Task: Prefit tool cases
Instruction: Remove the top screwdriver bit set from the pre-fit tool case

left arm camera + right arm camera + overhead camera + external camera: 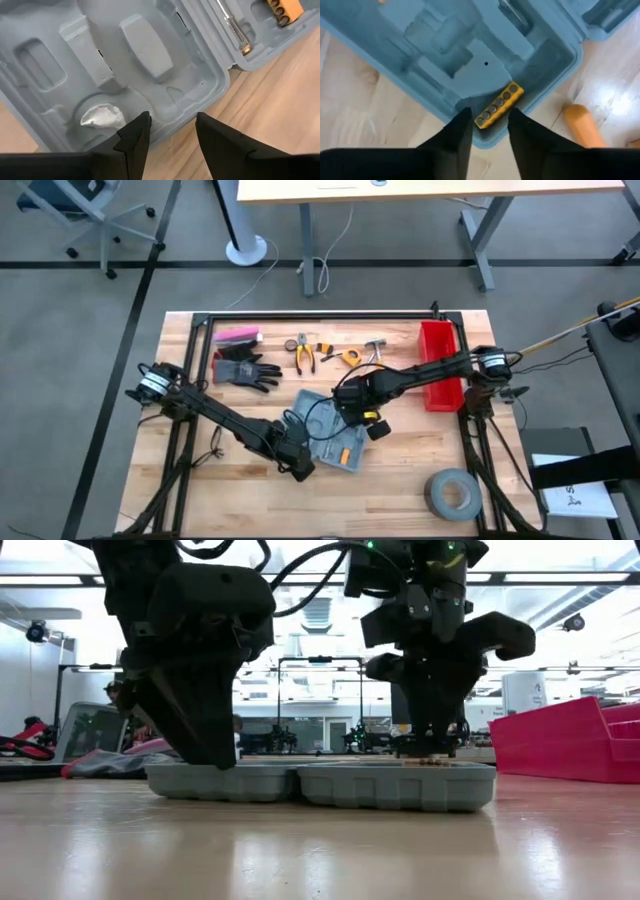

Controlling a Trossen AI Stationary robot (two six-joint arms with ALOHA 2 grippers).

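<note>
The tool case, a flat grey-blue plastic case with rounded corners, lies opened flat near the middle of the pale wooden table, both hinged halves showing moulded slots. The red plastic bin stands at the table's right edge, the grey tape roll near the front right corner. Left gripper: fingers a narrow gap apart, holding nothing, poised over the case's rim where it meets the wood. Right gripper: fingers slightly parted astride the yellow block of bit holes, which rests in a slot at the case's edge; contact cannot be told. Both wrist views show a slim metal screwdriver shaft seated in the case. The low view shows both grippers pointing down onto the case. The high view shows both arms reaching inward from opposite table sides.
</note>
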